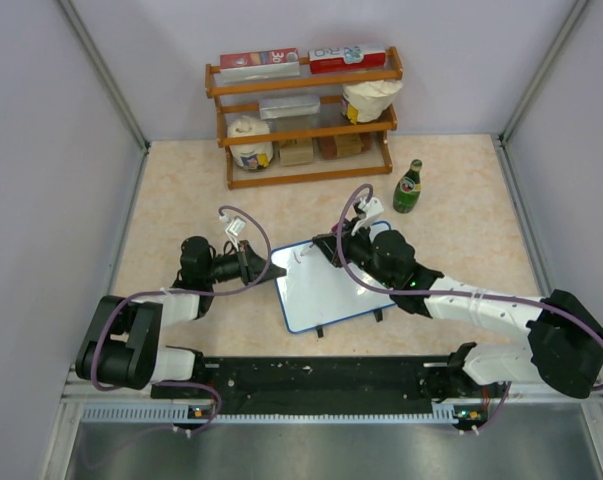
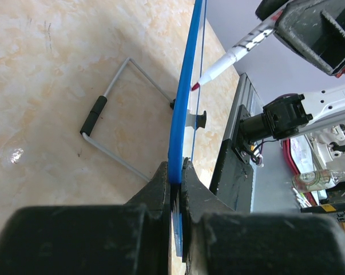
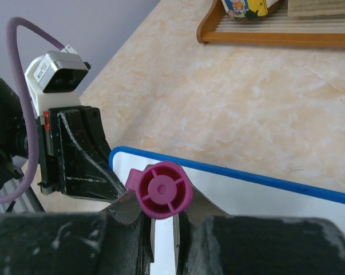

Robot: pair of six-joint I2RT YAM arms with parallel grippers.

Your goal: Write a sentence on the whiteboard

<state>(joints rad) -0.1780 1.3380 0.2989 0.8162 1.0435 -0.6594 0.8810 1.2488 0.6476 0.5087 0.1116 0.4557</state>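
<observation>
While your left pincer (image 2: 175,172) clamps its blue edge, whiteboard (image 1: 326,285): on the tabletop (image 1: 461,210), between the arms.
Your right pincer (image 3: 163,215) is clamped on a marker (image 3: 163,189), tip toward the board.

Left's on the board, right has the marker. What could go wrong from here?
1. The left gripper pinches the whiteboard only by its thin blue frame, so writing pressure could pivot the board or make it slip.
2. The right gripper holds the marker near its rear end, so the tip may tilt off line.
</observation>
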